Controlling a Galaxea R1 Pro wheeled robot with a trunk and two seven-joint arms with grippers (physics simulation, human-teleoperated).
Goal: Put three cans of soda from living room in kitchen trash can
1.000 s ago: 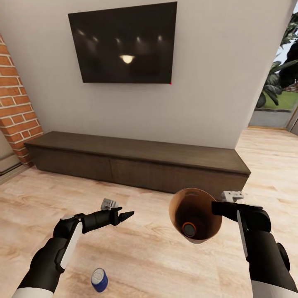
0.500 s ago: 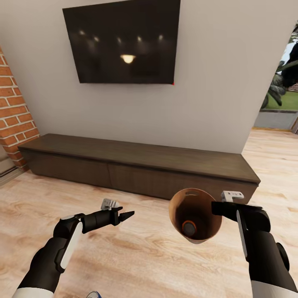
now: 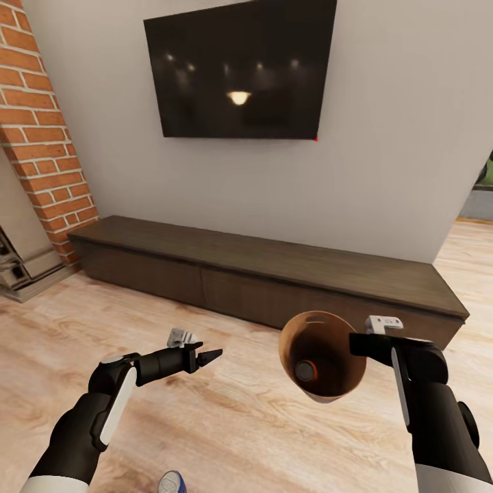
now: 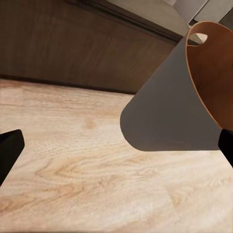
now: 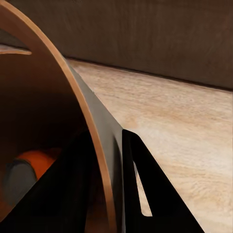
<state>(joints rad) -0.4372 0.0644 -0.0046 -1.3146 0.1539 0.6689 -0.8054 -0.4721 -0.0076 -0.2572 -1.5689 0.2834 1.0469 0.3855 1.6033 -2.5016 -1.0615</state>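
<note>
A dark TV point(image 3: 241, 70) hangs above a low cabinet point(image 3: 274, 274) far ahead. The right hand point(image 3: 356, 344) pinches the rim of the tash can point(image 3: 320, 356), one orange can point(image 3: 305, 370) inside; the left hand point(image 3: 209, 356), wide open, carries nothing. Probably mid-carry; next calls for finding the remaining cans.
</note>
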